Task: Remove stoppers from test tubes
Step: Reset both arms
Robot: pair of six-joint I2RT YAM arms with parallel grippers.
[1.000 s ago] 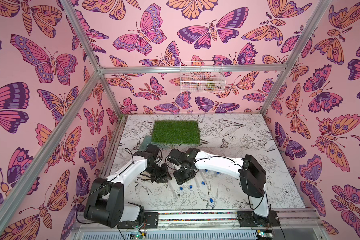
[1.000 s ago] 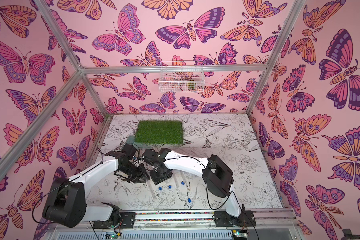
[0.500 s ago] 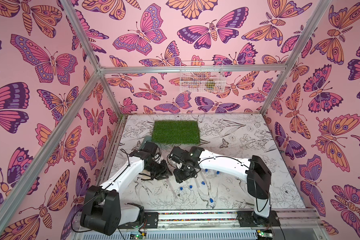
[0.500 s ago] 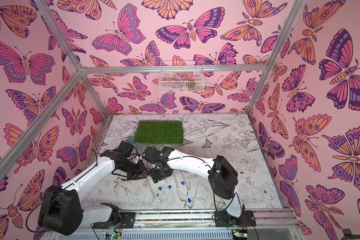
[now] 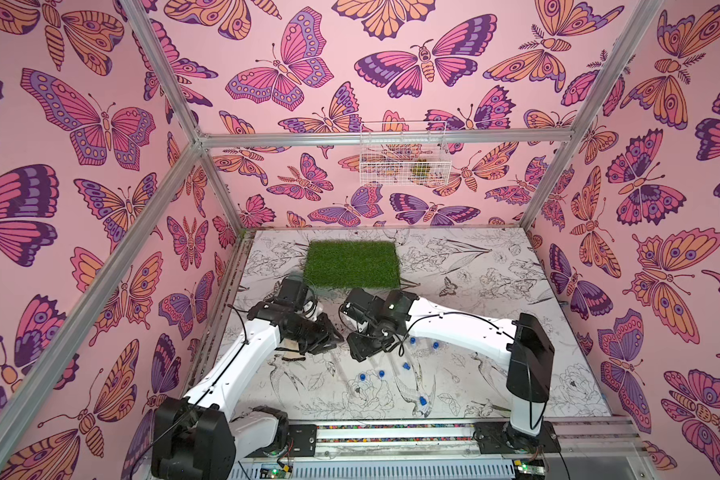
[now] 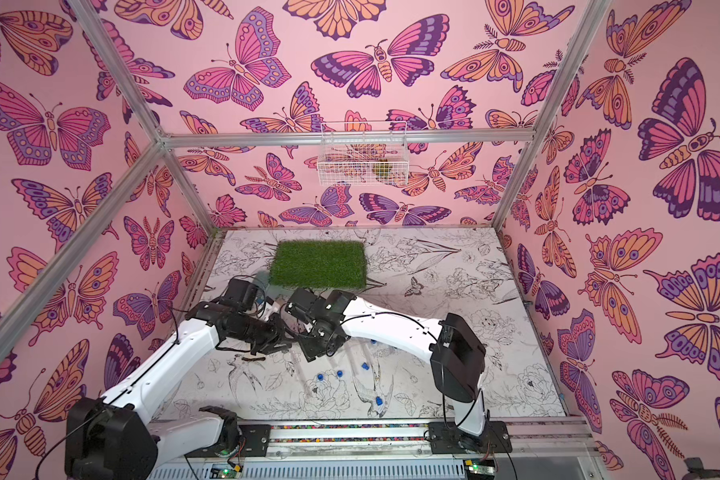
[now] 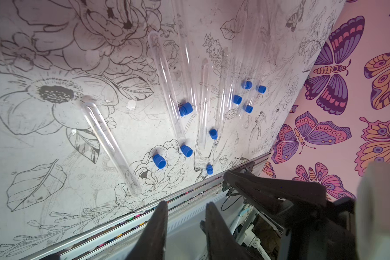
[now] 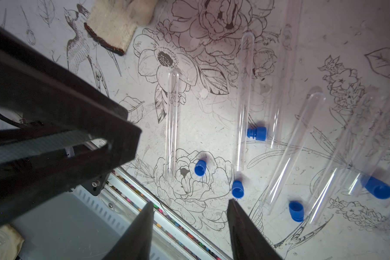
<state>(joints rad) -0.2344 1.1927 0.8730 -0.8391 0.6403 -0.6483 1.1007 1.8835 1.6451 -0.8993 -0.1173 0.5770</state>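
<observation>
Left jaws narrowly parted, right jaws spread wider (both empty); several stoppers (image 8: 199, 167) lie loose on the table (image 8: 208, 117) beside test tubes (image 8: 172, 126).

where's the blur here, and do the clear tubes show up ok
Left wrist view: farther test tubes smear into streaks, white blob at the edge defocused. Right wrist view: one stopper is soft. In both top views: sharp, tubes nearly vanish.

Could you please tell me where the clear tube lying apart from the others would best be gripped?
Probably mid-length, from straight above, closing across its narrow width. The tube lies flat on the table with both long sides free; a loose blue stopper sits beside its open end, so avoid that end.
</observation>
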